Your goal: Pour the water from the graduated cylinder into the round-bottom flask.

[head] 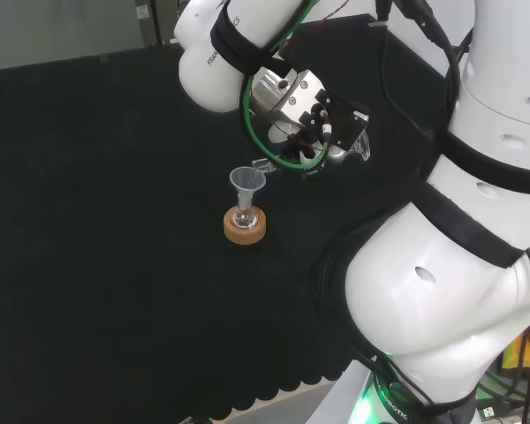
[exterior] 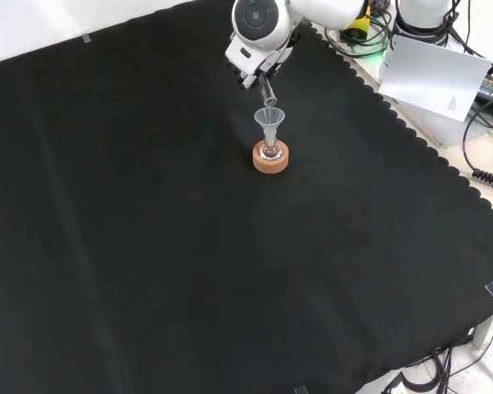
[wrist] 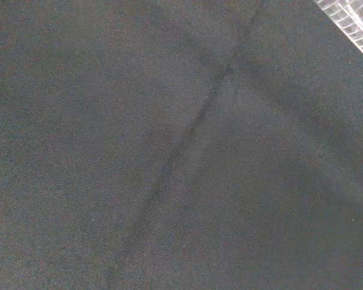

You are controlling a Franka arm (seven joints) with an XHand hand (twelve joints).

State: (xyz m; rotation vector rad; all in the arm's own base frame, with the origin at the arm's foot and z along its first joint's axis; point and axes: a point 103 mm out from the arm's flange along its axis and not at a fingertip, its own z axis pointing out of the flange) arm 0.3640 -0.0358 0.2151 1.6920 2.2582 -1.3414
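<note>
A small round-bottom flask (head: 243, 217) stands in a cork ring (head: 246, 228) near the middle of the cloth, with a clear funnel (head: 247, 180) in its neck. In the front view the flask (exterior: 269, 150), the ring (exterior: 270, 159) and the funnel (exterior: 269, 118) lie just below the arm's capped link. The hand (head: 334, 122) hangs to the right of the funnel in the head view, shut on the clear graduated cylinder (head: 269, 164). The cylinder (exterior: 267, 89) is tipped steeply, its mouth at the funnel's rim. Water inside it is too faint to make out.
The arm's white links (head: 459, 265) fill the right of the head view. In the front view the cloth's scalloped edge (exterior: 411, 123) runs down the right, with cables and a white sheet (exterior: 435, 78) beyond it. The wrist view looks at black cloth with a clear ribbed piece (wrist: 351, 24) at a corner.
</note>
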